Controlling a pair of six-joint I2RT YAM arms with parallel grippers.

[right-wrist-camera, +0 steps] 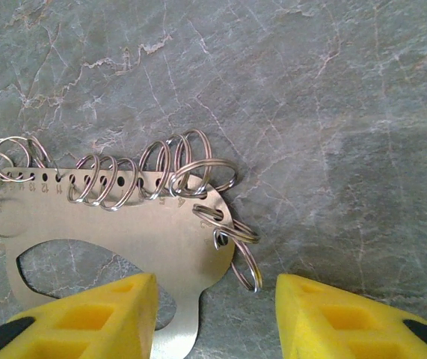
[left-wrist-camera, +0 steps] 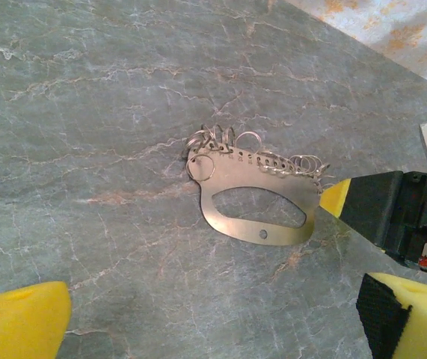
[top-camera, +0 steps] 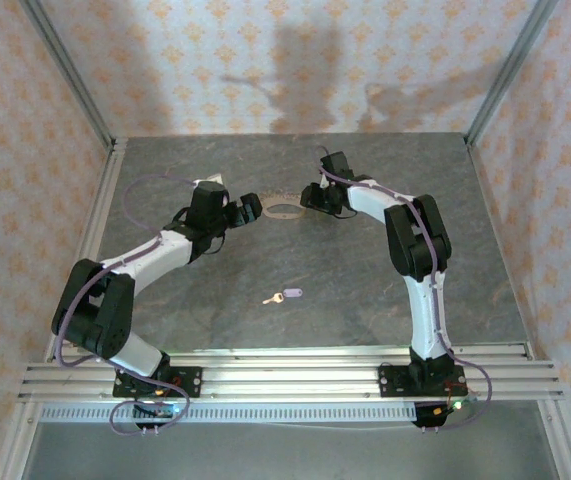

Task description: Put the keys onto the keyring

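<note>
Your right gripper's yellow foam pads (right-wrist-camera: 108, 318) sit nearest the lens: blocky, with square recesses. Right gripper (right-wrist-camera: 217, 299): jaws partly apart, clamping nothing. They straddle one narrow end of the keyring (right-wrist-camera: 116, 221), and one pad overlaps its edge.

Keyring: a thin, flat plate of dull brushed metal with an oval cutout. A row of punched holes along one long side carries a fringe of wire split rings (right-wrist-camera: 191, 161). It lies flat on the counter (right-wrist-camera: 333, 112), which is matte grey with pale marble veining.

Your left gripper (left-wrist-camera: 217, 318): jaws spread wide, empty, on the keyring's other side and not touching it.

Key (top-camera: 285, 295): tiny, with a brass head and blade, and a lilac tag beside it. It lies well apart from the keyring, toward the arm bases.

You have bare counter between keyring and key. The far edge and the papered wall (top-camera: 265, 60) lie beyond the keyring.
</note>
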